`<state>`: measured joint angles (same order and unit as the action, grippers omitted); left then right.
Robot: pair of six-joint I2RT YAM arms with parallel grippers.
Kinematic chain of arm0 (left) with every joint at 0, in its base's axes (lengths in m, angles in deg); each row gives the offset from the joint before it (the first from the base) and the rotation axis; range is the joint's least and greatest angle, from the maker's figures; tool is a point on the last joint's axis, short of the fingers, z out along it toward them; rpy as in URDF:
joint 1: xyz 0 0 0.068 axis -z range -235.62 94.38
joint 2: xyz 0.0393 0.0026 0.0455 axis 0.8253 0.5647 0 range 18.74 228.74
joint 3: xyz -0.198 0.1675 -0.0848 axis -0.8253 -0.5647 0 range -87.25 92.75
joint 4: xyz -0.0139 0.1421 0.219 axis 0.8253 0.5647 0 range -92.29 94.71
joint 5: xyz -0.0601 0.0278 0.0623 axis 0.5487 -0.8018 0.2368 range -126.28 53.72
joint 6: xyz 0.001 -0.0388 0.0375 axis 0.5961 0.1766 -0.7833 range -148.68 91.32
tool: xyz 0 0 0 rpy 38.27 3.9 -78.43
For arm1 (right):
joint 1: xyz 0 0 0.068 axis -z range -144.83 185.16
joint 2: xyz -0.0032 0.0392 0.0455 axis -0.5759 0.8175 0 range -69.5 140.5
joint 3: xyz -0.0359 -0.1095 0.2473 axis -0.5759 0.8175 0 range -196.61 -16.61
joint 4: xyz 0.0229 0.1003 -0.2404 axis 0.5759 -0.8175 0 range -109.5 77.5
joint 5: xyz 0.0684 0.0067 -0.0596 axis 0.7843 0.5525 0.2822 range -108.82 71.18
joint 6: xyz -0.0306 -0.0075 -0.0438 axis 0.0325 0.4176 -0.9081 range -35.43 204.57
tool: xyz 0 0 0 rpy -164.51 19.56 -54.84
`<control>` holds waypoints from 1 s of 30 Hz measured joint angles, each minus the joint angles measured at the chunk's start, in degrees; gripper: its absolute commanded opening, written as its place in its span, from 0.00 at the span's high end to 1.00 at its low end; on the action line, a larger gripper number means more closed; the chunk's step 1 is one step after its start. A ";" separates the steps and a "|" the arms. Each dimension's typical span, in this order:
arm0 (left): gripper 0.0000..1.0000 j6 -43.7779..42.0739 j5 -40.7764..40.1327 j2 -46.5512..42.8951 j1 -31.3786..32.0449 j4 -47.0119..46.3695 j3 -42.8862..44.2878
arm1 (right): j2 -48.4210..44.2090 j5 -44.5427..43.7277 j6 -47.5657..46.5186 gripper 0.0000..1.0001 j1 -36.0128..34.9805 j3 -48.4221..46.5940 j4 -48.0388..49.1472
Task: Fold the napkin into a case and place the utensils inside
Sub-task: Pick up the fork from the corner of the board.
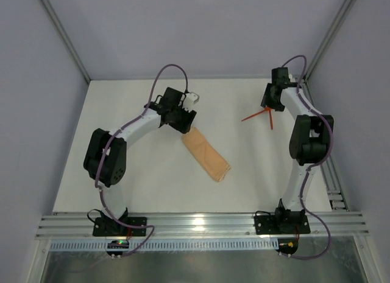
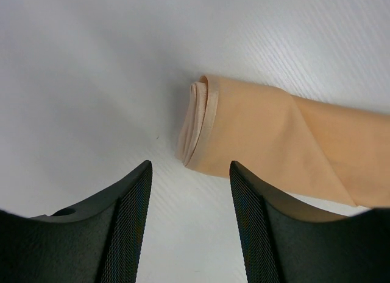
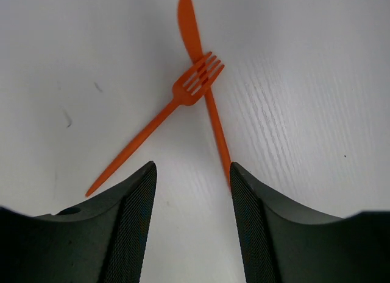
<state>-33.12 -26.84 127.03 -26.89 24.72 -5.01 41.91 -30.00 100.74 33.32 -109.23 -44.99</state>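
The peach-orange cloth folded into a narrow rectangular case (image 1: 206, 154) lies diagonally near the centre of the white counter (image 1: 152, 192). The left gripper (image 2: 190, 170) hovers at the case's layered upper end with its fingers apart, holding nothing. In the left wrist view the frame edge cuts off the case's far end. The right gripper (image 3: 190, 170), fingers also apart, hangs over the orange-red plastic fork (image 3: 143, 135), which crosses the orange-red plastic knife (image 3: 190, 27). One finger hides the knife's handle end. Both utensils lie well apart from the case.
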 measured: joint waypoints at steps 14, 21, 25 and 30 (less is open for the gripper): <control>0.43 -0.76 0.26 -3.13 0.00 0.70 -0.79 | 11.45 3.39 6.03 0.48 2.62 -7.37 -3.32; 0.44 -0.90 1.03 -3.13 -0.17 0.66 -0.98 | 13.51 -0.04 11.76 0.50 0.28 -8.04 -2.01; 0.43 -0.96 1.22 -3.13 -0.61 0.59 -2.05 | 18.47 -1.68 14.45 0.51 -0.85 -12.24 -2.56; 0.43 -0.96 1.75 -3.13 -1.38 0.61 -2.60 | 23.28 -3.19 16.00 0.50 -0.98 -18.86 -5.05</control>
<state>-34.09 -25.10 123.90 -28.26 25.33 -7.61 65.19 -33.19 116.74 32.33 -128.09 -50.04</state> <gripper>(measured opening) 0.566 0.497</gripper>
